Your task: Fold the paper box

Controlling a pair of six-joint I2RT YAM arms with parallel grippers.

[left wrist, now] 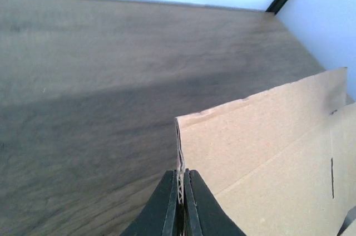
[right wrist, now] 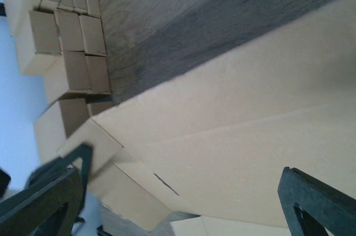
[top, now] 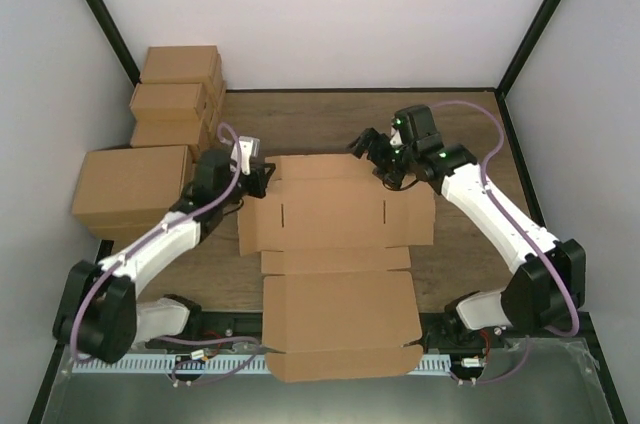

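Plain brown corrugated die-cut paper box (top: 340, 284): mostly flat on the wooden table (top: 470, 144). Left tool (left wrist: 181, 186) clamps its left flap edge, seemingly lifted; right tool (right wrist: 183, 191) gapes wide, empty. Folding barely begun.

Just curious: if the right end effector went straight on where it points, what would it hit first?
Probably the paper box: its brown panel lies right ahead of the open right end effector, though depth is unclear.
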